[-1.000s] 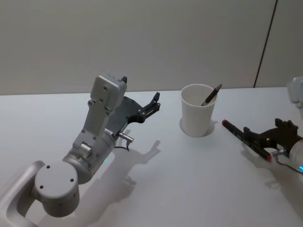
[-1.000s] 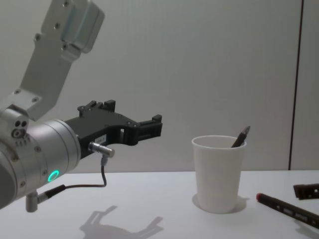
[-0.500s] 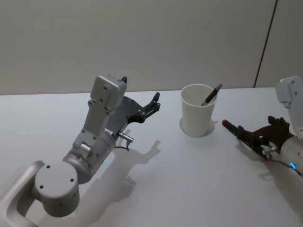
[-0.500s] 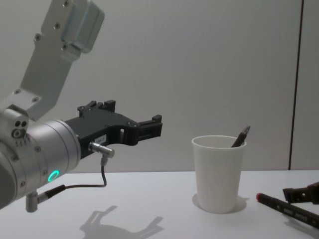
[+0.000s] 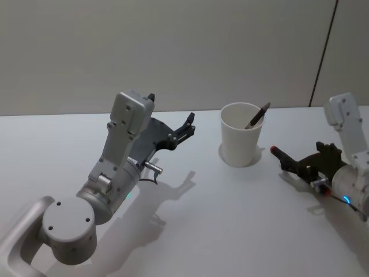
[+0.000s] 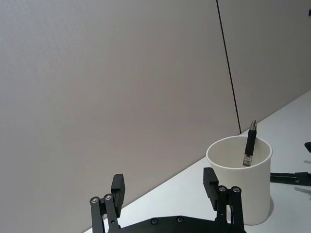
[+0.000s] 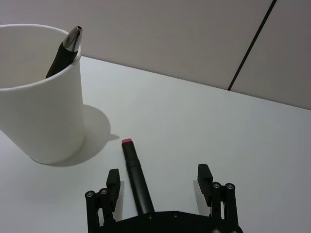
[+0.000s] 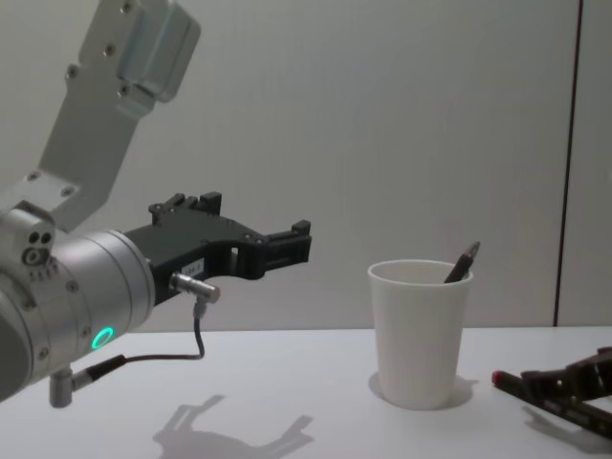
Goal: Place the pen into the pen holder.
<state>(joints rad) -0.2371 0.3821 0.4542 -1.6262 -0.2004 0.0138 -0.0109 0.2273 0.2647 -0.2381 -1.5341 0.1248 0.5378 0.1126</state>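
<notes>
The right tool (image 7: 159,174) hangs low over the counter (image 7: 233,141), its fingers (image 7: 113,178) spread to either side of the black pen (image 7: 133,177). The pen lies flat just beside the white paper cup (image 7: 41,97), red end toward it. It sits nearer one finger, so the tool should centre itself, settle lower and close squarely across the barrel. The left tool (image 6: 164,178), also spread, is raised on the cup's other side. A second pen (image 7: 63,51) leans inside the cup.

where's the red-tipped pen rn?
In the head view the red-tipped pen lies flat on the table on the robot's right, just right of the white cup, red end toward it. The right gripper straddles it, fingers open.
</notes>
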